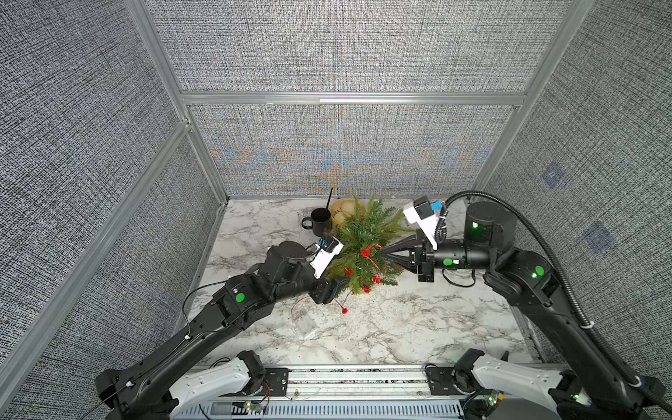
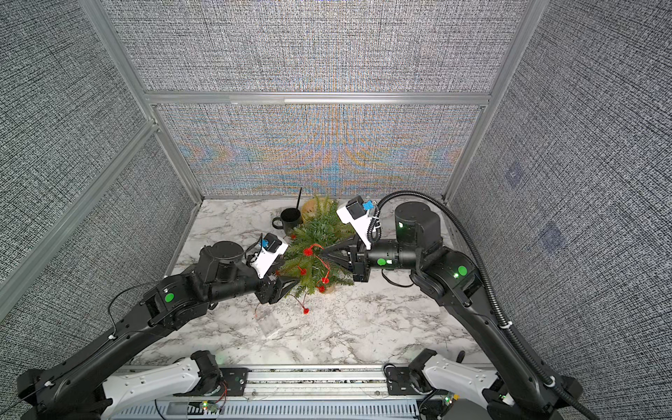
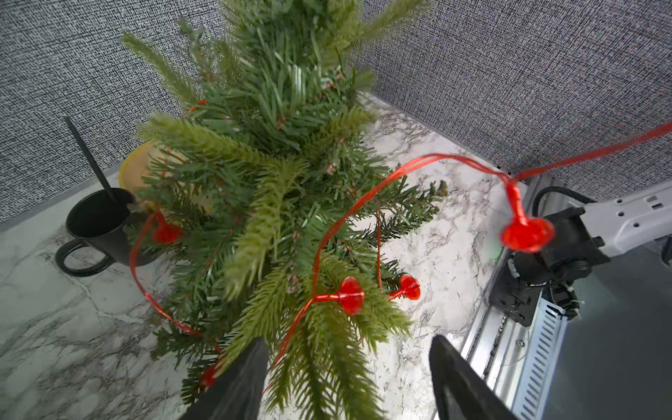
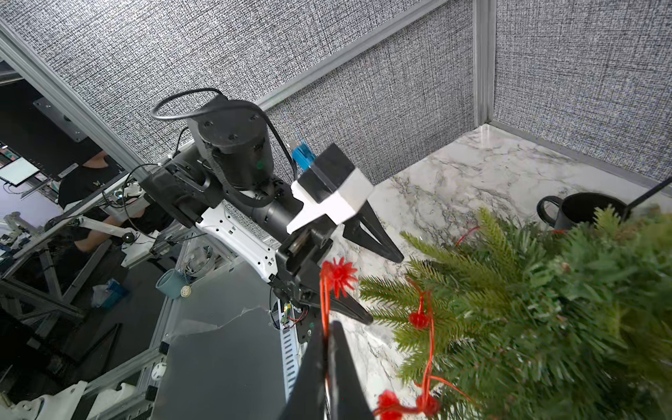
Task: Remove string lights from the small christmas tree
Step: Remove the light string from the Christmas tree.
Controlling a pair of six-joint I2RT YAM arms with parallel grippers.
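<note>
Nothing legible is showing anywhere. The monitor (image 4: 18,169) is displaying content too small to read, and the emblem on the black shirt (image 4: 95,183) is blurring out.

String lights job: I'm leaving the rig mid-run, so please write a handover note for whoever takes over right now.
Right gripper: shut on the string lights wire beside the small christmas tree.
Left gripper: open, lower fronds between its jaws, nothing gripped.
Tree: at the back of the table, beside the black mug.
Done: battery box and one bulb lie on the table, off the tree.
Left: most bulbs and wire loops hang in the fronds; unwind them.
</note>
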